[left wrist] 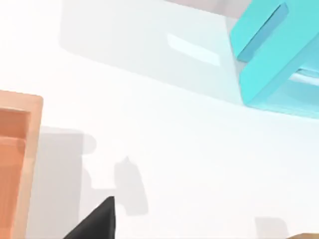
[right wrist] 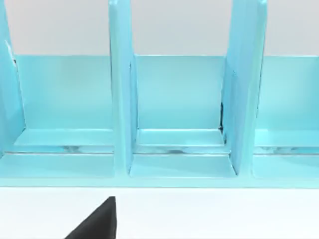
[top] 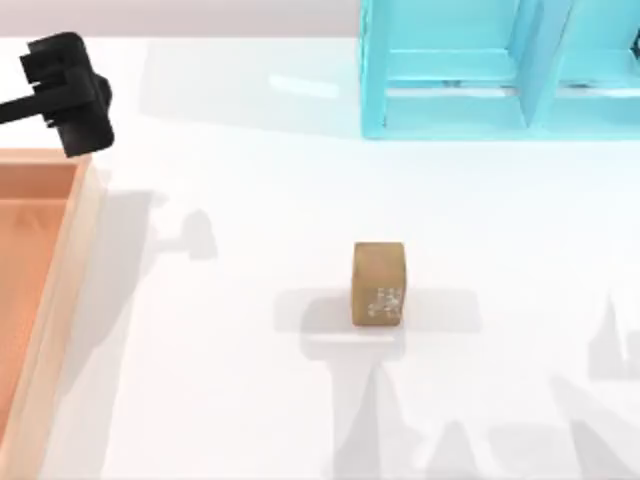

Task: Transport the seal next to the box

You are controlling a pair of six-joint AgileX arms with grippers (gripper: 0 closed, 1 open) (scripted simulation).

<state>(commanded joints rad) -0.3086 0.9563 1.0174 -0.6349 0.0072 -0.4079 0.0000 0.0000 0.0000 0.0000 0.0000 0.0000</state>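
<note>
The seal, a small tan-brown cube with whitish marks on its front face, stands on the white table near the middle, free of both grippers. The box, a shallow wooden tray with a tan rim and orange floor, lies at the left edge, well apart from the seal. My left gripper hovers at the far left, just behind the box's back corner. A black tip of my right gripper shows in the right wrist view, facing the turquoise frame.
A turquoise shelf-like frame stands along the back right of the table, with upright dividers. White tabletop stretches between the box and the seal. Arm shadows fall across the front of the table.
</note>
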